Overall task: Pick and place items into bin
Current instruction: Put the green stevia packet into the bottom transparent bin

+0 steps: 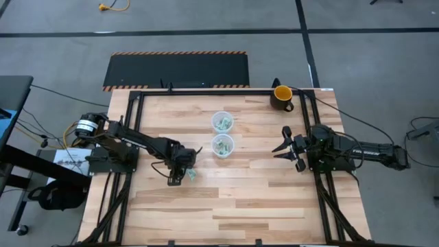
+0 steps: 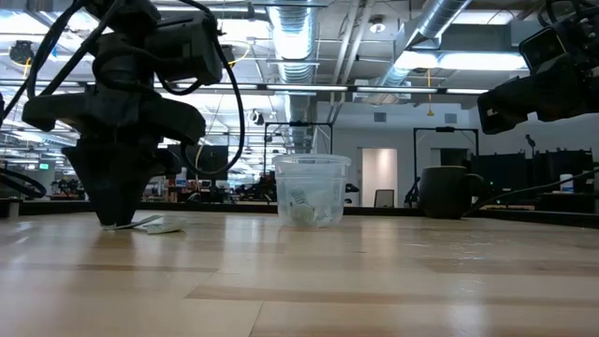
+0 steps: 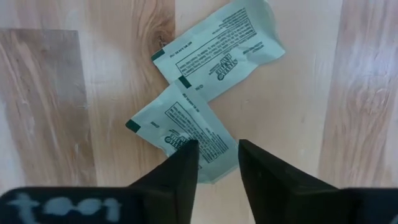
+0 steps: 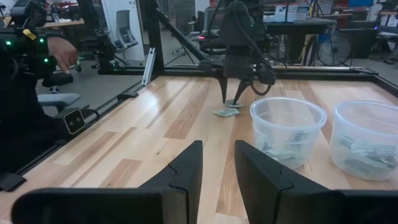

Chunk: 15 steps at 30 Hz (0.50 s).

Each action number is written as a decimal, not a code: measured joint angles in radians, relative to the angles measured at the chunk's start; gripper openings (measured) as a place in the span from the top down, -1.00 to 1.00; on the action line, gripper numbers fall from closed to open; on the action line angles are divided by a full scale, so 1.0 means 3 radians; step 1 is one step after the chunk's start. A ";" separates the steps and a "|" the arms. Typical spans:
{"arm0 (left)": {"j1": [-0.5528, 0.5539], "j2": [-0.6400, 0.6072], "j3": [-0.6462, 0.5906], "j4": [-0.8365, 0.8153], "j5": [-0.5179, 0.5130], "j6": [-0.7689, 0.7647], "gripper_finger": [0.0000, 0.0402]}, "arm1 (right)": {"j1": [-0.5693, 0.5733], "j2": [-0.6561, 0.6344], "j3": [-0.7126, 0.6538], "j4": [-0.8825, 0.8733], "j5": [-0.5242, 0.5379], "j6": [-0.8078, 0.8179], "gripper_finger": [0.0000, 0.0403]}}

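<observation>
Under left gripper [image 3: 217, 158], packets [image 3: 219, 50], print illegible

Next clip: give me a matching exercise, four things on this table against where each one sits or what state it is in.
Things:
1. left gripper
2. right gripper
3. mug
4. two clear cups

Places or states:
A. far right corner of the table
B. fingers down over two green-and-white packets on the wood
C. mid-table, already holding packets
D. waiting at the right side, fingers apart, holding nothing

Pairs: 1-B, 2-D, 3-A, 4-C
</observation>
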 joint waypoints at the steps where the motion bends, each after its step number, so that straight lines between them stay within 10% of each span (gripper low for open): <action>1: -0.0005 0.0000 0.0000 0.0001 -0.0011 0.0000 0.41 | 0.0000 0.0000 0.0001 0.0000 0.0000 0.0000 0.57; 15: -0.0008 0.0005 0.0001 0.0028 -0.0414 0.0032 0.21 | 0.0000 0.0000 0.0001 0.0000 0.0000 0.0000 0.57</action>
